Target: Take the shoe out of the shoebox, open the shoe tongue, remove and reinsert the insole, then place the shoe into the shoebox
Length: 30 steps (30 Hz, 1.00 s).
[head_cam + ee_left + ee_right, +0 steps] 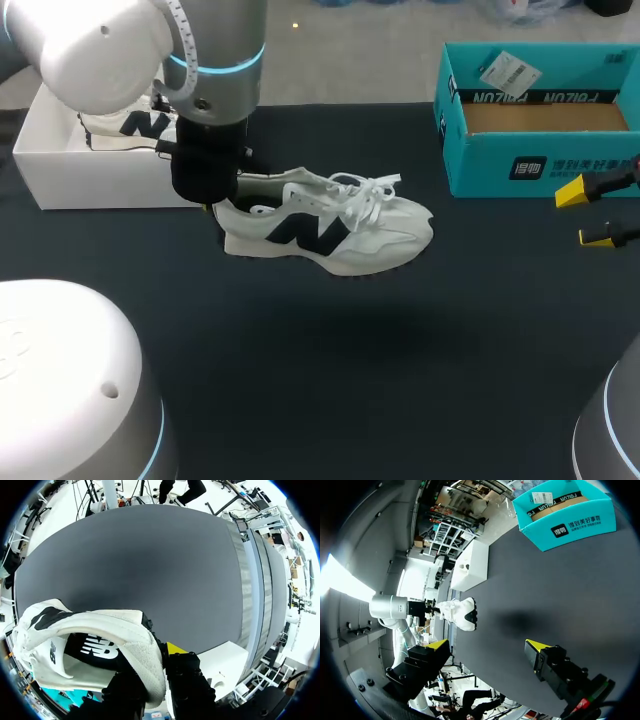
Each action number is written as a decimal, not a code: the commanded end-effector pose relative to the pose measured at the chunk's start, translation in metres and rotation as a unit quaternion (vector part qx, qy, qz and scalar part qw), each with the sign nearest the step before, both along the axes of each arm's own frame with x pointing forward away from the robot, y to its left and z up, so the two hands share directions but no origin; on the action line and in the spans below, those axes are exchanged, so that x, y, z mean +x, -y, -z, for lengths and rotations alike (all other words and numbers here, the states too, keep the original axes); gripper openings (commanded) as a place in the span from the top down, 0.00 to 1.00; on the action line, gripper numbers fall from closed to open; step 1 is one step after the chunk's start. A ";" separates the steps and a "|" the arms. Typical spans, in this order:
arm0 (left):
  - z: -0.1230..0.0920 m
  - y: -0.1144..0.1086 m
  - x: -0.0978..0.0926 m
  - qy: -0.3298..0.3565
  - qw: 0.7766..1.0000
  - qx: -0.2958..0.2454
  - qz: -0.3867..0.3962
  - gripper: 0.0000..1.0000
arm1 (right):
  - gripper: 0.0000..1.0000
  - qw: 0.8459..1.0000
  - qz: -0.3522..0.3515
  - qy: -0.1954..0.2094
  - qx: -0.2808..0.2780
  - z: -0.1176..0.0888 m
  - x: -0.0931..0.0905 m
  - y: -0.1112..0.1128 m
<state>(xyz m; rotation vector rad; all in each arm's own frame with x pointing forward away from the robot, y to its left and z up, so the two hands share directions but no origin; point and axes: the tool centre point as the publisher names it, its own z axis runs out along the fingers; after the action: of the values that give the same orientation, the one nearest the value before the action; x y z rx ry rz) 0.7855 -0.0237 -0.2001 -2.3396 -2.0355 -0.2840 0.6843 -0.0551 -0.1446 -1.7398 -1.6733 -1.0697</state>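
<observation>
A white sneaker (325, 228) with a dark side logo and loose white laces hangs well above the black table, toe pointing right. My left gripper (210, 203) is shut on its heel collar. The left wrist view shows the padded heel (142, 655) pinched between the fingers, with one yellow tip (175, 647) showing outside the collar and the dark insole (95, 647) visible inside. A white shoebox (60, 170) at the far left holds a second sneaker (125, 125). My right gripper (592, 214) stands open at the right edge, empty, and far from the sneaker (462, 612).
A teal cardboard box (530, 165) stands open at the back right, with a label card on its rim. In the right wrist view this teal box (565, 517) and the white shoebox (470, 565) lie ahead of the open gripper (487, 647).
</observation>
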 end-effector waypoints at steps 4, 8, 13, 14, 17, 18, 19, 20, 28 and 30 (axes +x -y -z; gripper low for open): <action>0.043 0.017 0.011 -0.024 1.000 -0.014 0.009 1.00 | 0.00 1.000 0.001 0.000 -0.001 0.000 -0.001 0.000; 0.061 0.026 0.009 -0.033 0.999 -0.011 0.027 1.00 | 0.00 1.000 0.001 0.000 -0.001 0.000 -0.001 0.000; 0.089 0.041 0.007 -0.047 0.998 -0.001 0.038 1.00 | 0.00 1.000 0.001 0.000 -0.001 0.000 -0.001 0.000; 0.094 0.042 0.007 -0.042 0.999 0.008 0.030 1.00 | 0.00 1.000 0.001 0.000 -0.001 0.000 -0.001 0.000; 0.110 0.044 0.010 -0.042 0.999 0.012 0.022 1.00 | 0.00 1.000 0.001 0.000 -0.001 0.000 -0.001 0.000; 0.115 0.046 0.010 -0.040 0.999 0.018 0.026 1.00 | 0.00 1.000 0.001 0.000 -0.001 0.000 -0.001 0.000; 0.121 0.047 0.011 -0.041 0.999 0.022 0.028 1.00 | 0.00 1.000 0.001 0.000 -0.001 0.000 -0.001 0.000; 0.126 0.048 0.012 -0.038 0.999 0.028 0.019 1.00 | 0.00 1.000 0.001 0.000 -0.001 0.000 -0.001 0.000; 0.170 0.053 0.016 -0.066 0.997 0.032 0.022 1.00 | 0.00 1.000 0.001 0.000 -0.001 0.000 -0.001 0.000; 0.177 0.053 0.016 -0.067 0.997 0.036 0.020 1.00 | 0.00 1.000 0.001 0.000 -0.001 0.000 -0.001 0.000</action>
<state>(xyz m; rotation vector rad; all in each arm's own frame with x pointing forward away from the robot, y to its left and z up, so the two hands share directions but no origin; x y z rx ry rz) 0.7946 -0.0685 -0.3622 -2.3088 -1.8910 -0.1918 0.6842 -0.0551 -0.1446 -1.7397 -1.6734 -1.0697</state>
